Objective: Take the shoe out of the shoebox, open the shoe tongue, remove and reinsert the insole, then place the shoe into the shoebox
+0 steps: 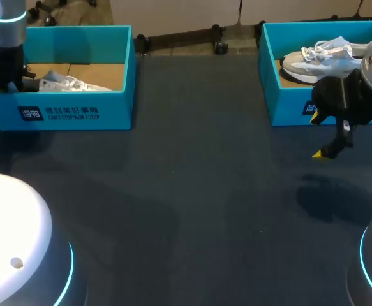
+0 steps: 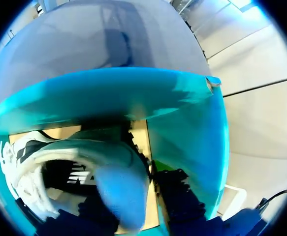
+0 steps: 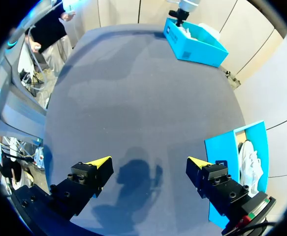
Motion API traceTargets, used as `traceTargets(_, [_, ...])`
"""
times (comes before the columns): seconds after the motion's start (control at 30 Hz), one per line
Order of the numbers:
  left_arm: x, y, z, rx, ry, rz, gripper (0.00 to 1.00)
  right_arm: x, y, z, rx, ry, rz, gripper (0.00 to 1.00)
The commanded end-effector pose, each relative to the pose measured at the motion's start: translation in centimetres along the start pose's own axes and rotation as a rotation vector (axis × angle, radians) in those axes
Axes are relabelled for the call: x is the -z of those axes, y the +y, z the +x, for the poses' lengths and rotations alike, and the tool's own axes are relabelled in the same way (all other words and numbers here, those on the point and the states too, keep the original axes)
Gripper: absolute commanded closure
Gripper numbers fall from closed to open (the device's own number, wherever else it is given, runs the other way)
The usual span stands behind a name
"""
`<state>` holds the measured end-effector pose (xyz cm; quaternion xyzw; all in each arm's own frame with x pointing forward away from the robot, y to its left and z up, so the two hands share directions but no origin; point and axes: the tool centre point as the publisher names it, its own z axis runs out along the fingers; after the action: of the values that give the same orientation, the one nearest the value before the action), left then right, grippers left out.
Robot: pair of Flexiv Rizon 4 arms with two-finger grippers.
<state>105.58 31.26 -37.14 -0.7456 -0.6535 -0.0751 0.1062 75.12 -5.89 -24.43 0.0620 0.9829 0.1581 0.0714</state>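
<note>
Two open boxes stand at the far edge of the desk [image 1: 186, 210], well apart. The left box [image 1: 77, 108] holds the left shoe [image 1: 67, 83], and the right box [image 1: 288, 108] holds the right shoe [image 1: 326, 54]. The left gripper [image 1: 10, 73] is down inside the left end of the left box, touching or just short of the shoe's left end. In the left wrist view the shoe's opening [image 2: 49, 162] gapes directly under and ahead of that gripper, with the box wall [image 2: 133, 93] just beyond. The yellow tips are hidden there, so it cannot be told whether this gripper has closed on the shoe. The left shoe's long axis runs left to right along the length of its box, its laces showing to the right of the gripper. Drawing the gripper out therefore appears to call for a move straight up from the left end, clear of the near wall. The right gripper [image 1: 316, 136] hangs above the desk just on the near side of the right box. Its fingers [image 3: 91, 172] are spread wide with nothing between them. The right shoe lies on the far side of them, inside its box, also lengthwise left to right with the grey toe to the left. Judgement: the left arm is by far the nearer to a shoe, though whether it is taking hold of it or letting go cannot be told, while the right arm is not engaged with anything.
</note>
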Motion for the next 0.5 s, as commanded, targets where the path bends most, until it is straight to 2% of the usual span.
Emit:
traceTargets(0.03, [-0.3,0.0,0.2,-0.008,-0.012,-0.005,0.6,-0.1,0.0,0.1,0.0,-0.001,0.001,0.0])
traceTargets(0.2, [0.0,-0.3,0.0,-0.019,-0.024,-0.007,0.58,-0.1,0.0,0.1,0.0,-0.001,0.001,0.0])
traceTargets(0.5, [2.2,0.1,-0.1,-0.024,-0.064,-0.033,0.54,-0.1,0.0,0.1,0.0,-0.001,0.001,0.0])
